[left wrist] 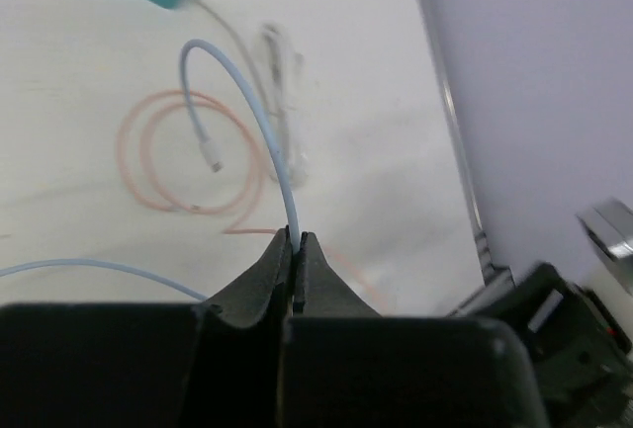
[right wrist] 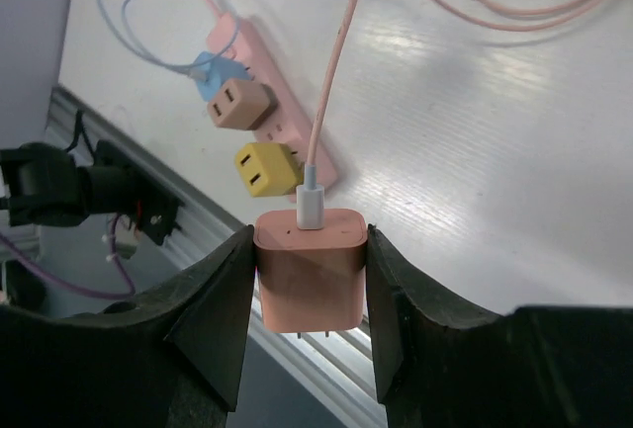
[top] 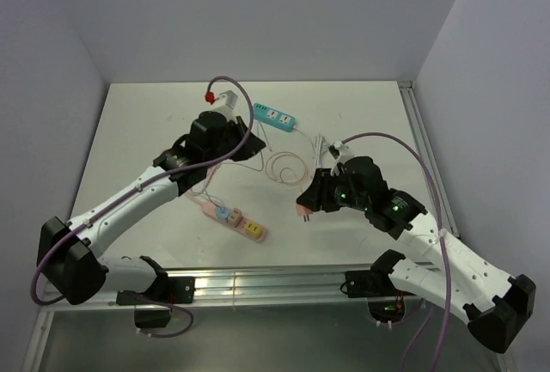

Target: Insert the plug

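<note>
**Surface and room.** The table (top: 129, 131) has a white matte top with faint scuffs. Pale walls (top: 258, 11) close it in at the back and on both sides. A metal rail (top: 258, 282) runs along the edge just nearer than the pink power strip (top: 235, 222).

**Task item.** The pink charger (right wrist: 312, 270) is to the right of the pink power strip and clear of it. The right gripper (right wrist: 312, 240) has it clamped between both fingers, with its prongs showing at its lower edge. A pink cable (right wrist: 336, 62) is plugged into its top.

**Tools.** The left gripper (left wrist: 296, 245) is beyond the strip, its jaws pressed together on a thin light blue cable (left wrist: 237, 82) that arches away over the table.

**Surroundings.**
- The strip carries a blue adapter (right wrist: 208, 67), a tan adapter (right wrist: 237, 104) and a yellow adapter (right wrist: 265, 169).
- The pink cable lies in a loose coil (top: 284, 166) beyond and right of the strip.
- A teal power strip (top: 275, 118) lies well beyond the strip, with a white cable (top: 322, 144) trailing from it.

**Obstructions.** The three adapters fill most of the strip's visible face. Whether a socket is free cannot be told.
</note>
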`<state>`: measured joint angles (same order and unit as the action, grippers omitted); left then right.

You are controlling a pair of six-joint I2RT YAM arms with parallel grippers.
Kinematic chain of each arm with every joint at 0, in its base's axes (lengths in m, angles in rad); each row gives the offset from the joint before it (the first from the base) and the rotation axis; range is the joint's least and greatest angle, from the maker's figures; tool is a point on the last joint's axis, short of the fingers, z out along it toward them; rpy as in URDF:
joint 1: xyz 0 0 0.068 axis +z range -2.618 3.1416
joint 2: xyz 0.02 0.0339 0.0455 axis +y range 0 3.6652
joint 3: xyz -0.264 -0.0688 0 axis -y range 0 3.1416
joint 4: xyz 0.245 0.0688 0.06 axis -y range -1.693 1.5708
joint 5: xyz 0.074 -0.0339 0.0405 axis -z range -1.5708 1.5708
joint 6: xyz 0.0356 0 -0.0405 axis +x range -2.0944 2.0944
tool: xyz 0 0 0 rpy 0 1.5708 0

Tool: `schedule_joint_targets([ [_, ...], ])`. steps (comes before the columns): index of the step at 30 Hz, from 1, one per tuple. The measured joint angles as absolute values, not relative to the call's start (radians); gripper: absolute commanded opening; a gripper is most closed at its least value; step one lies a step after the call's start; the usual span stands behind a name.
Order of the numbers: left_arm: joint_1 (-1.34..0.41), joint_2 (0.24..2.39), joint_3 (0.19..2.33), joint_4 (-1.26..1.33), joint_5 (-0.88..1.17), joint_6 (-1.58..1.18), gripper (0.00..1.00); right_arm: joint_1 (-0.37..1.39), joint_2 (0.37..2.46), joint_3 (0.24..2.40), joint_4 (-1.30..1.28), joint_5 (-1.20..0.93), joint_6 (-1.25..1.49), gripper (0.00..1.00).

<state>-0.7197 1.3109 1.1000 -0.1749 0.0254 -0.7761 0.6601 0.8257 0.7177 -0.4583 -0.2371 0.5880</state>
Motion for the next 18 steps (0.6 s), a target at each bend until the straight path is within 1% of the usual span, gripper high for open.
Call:
schedule_joint_targets([
  [4, -0.575, 1.307, 1.1, -0.224, 0.009, -0.775, 0.0, 0.66, 0.778, 0.722, -0.513, -0.13, 0.596, 0.0],
  [5, -0.538, 1.308, 1.1, -0.239, 0.002, -0.774, 0.03, 0.66, 0.768, 0.724, -0.526, -0.107, 0.601, 0.0],
  [7, -0.476, 1.308, 1.1, -0.265, -0.004, -0.768, 0.18, 0.66, 0.749, 0.729, -0.548, -0.067, 0.611, 0.0],
  [8, -0.455, 1.309, 1.1, -0.274, -0.01, -0.762, 0.27, 0.659, 0.739, 0.733, -0.556, -0.051, 0.614, 0.0],
  [9, -0.44, 1.312, 1.1, -0.283, -0.015, -0.754, 0.44, 0.658, 0.729, 0.738, -0.564, -0.032, 0.618, 0.0],
  [11, -0.427, 1.316, 1.099, -0.303, -0.03, -0.743, 0.64, 0.658, 0.718, 0.751, -0.574, -0.007, 0.625, 0.0],
  [12, -0.425, 1.316, 1.098, -0.31, -0.033, -0.74, 0.85, 0.658, 0.714, 0.757, -0.575, 0.004, 0.632, 0.0],
  [13, -0.424, 1.317, 1.097, -0.318, -0.035, -0.734, 0.95, 0.658, 0.712, 0.763, -0.577, 0.013, 0.636, 0.0],
  [14, -0.422, 1.317, 1.094, -0.323, -0.038, -0.734, 0.99, 0.658, 0.71, 0.767, -0.577, 0.02, 0.64, 0.0],
  [18, -0.42, 1.31, 1.082, -0.327, -0.026, -0.728, 0.99, 0.658, 0.714, 0.768, -0.577, 0.038, 0.666, 0.0],
])
